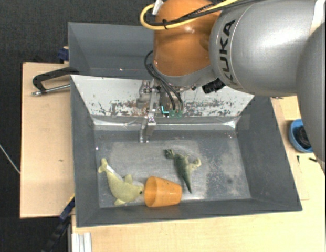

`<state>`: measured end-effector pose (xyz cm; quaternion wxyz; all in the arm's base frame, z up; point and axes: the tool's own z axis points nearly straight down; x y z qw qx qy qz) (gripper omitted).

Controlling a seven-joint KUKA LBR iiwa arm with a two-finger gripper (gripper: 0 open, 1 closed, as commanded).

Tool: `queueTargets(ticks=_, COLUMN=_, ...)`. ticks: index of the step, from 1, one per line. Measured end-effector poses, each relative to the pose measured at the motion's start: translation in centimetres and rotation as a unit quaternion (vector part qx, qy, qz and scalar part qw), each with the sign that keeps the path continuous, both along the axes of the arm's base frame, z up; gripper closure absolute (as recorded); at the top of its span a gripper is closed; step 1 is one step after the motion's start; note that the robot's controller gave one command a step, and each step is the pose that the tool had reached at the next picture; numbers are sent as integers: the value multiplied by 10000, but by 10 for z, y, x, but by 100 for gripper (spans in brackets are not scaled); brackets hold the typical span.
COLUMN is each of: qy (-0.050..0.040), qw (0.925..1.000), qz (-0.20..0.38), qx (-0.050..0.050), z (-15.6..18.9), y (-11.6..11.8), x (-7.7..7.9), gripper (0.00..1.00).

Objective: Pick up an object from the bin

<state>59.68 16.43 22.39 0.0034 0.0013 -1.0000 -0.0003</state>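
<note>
My gripper [146, 133] hangs below the orange wrist cover at the back of the bin, close to the rear wall, with nothing seen between its fingers. A green toy dinosaur [181, 167] lies on the bin floor in front of it and a little to the right. An orange cup [162, 192] lies on its side at the front of the bin. Touching the cup's left side is a pale yellow-green toy dolphin [119, 185].
The arm comes in from the upper right and covers the bin's back right corner. All three things lie in the front half of the bin; bare floor stretches to their right.
</note>
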Motion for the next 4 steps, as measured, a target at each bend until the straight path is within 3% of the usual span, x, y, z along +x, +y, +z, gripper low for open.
queueTargets(ticks=1, qy=-15, qw=9999, qz=138, qx=2, z=-133, y=32, x=-68, gripper=0)
queueTargets(ticks=2, qy=-74, qw=9788, qz=2046, qx=15, z=-110, y=32, x=-52, gripper=0)
queueTargets(ticks=3, qy=-108, qw=9645, qz=2639, qx=9, z=-151, y=38, x=-95, gripper=0)
queueTargets(ticks=4, qy=-105, qw=8224, qz=5689, qx=19, z=-151, y=60, x=-103, gripper=0)
